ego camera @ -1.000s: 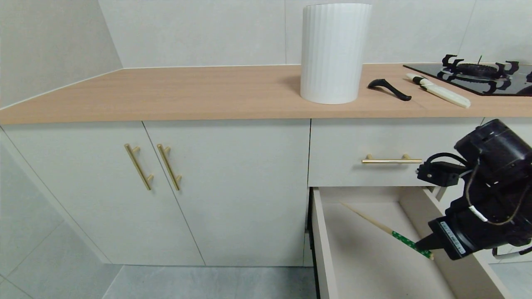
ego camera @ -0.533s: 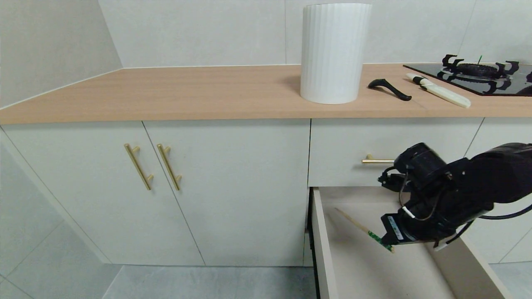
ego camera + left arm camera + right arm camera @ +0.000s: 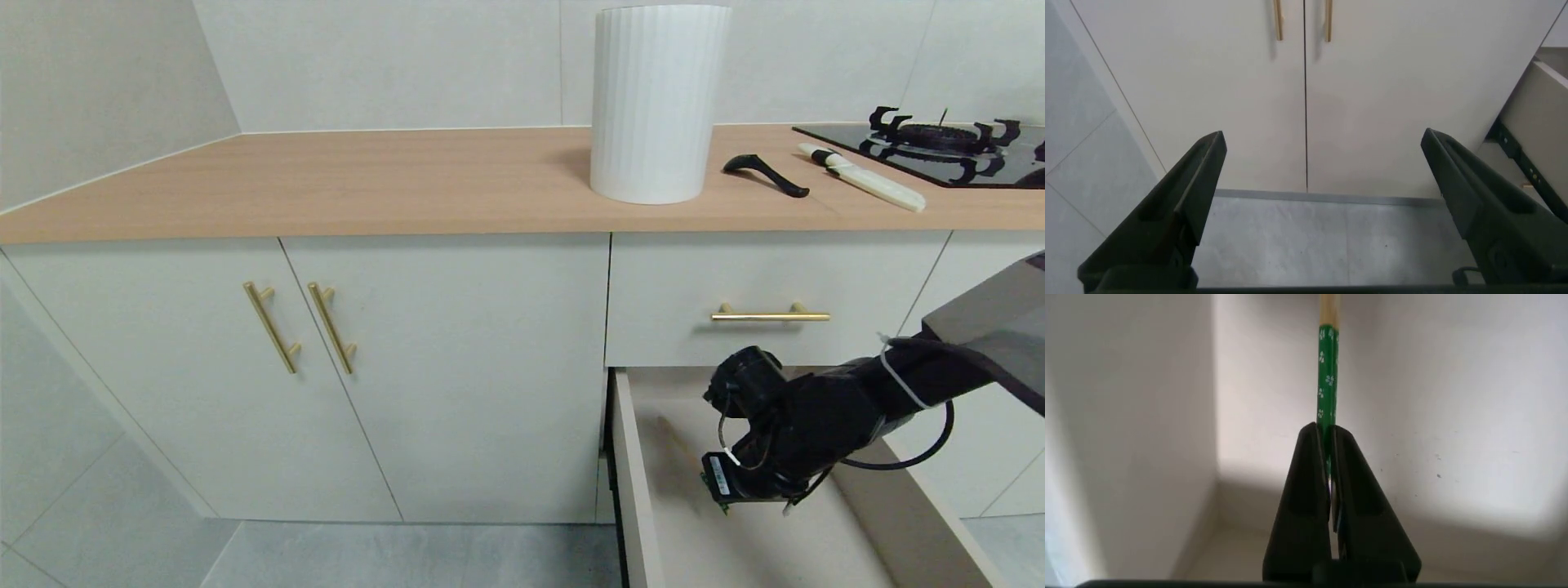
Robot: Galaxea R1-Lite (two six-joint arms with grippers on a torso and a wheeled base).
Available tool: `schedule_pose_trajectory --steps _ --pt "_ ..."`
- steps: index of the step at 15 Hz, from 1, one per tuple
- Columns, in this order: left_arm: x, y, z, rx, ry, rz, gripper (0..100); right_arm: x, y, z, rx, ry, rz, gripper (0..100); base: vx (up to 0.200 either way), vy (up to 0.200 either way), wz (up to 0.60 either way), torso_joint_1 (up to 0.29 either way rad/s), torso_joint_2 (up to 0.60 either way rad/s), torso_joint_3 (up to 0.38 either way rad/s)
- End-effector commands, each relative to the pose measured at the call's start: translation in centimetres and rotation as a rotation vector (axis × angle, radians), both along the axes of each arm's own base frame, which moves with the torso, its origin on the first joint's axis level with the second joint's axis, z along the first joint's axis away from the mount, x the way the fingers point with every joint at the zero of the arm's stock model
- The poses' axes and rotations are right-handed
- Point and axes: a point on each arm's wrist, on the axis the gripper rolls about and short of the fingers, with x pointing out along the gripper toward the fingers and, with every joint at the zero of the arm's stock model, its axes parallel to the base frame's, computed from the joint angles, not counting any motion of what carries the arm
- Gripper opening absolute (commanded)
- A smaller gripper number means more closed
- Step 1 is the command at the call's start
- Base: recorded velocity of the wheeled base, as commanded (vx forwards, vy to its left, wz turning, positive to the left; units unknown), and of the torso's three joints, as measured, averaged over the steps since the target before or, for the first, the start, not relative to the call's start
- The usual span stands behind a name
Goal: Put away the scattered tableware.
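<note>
Green-patterned wooden chopstick (image 3: pixel 1326 367): one item. It is clamped by its decorated end between the jaws of your right gripper (image 3: pixel 1328 445), and the plain wooden shaft runs out ahead of them. You will find it inside the open drawer (image 3: pixel 633 478), near an inner corner where the pale walls meet. You cannot tell whether its tip touches the drawer's bottom.

Right gripper: it is down in the open drawer, below the closed upper drawer front (image 3: pixel 775 278) with its brass handle (image 3: pixel 770 314).

Left gripper (image 3: pixel 1323 175): jaws wide apart with nothing between them. It points at the twin cabinet doors (image 3: pixel 1388 98) and the grey floor tiles (image 3: pixel 1315 237).

Wooden table (image 3: pixel 367 180), items on it for your count:
- One white ribbed cylinder (image 3: pixel 658 102), upright.
- One black curved utensil (image 3: pixel 765 175), just beside the cylinder.
- One white knife (image 3: pixel 861 178), lying between that utensil and the black hob (image 3: pixel 939 143).
</note>
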Motion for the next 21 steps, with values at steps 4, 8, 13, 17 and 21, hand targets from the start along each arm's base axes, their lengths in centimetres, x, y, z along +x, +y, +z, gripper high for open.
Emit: schedule_pose_trajectory --steps 4,8,13,17,21 --pt "0.0 0.0 0.0 0.0 0.0 0.001 100 0.2 0.2 -4.4 -0.055 0.065 -0.003 0 0.0 0.0 0.0 0.0 0.0 0.0" --pt "0.0 0.0 0.0 0.0 0.0 0.001 100 0.3 0.8 -6.2 -0.101 0.07 0.001 0 0.0 0.0 0.0 0.0 0.0 0.0" --pt "0.0 0.0 0.0 0.0 0.0 0.001 100 0.8 1.0 -7.8 -0.148 0.032 -0.021 0 0.0 0.0 0.0 0.0 0.0 0.0" --pt "0.0 0.0 0.0 0.0 0.0 0.001 100 0.9 1.2 -7.8 -0.147 0.021 -0.017 0 0.0 0.0 0.0 0.0 0.0 0.0" --pt "0.0 0.0 0.0 0.0 0.0 0.001 100 0.9 1.2 -7.8 -0.147 0.02 -0.019 100 0.0 0.0 0.0 0.0 0.0 0.0"
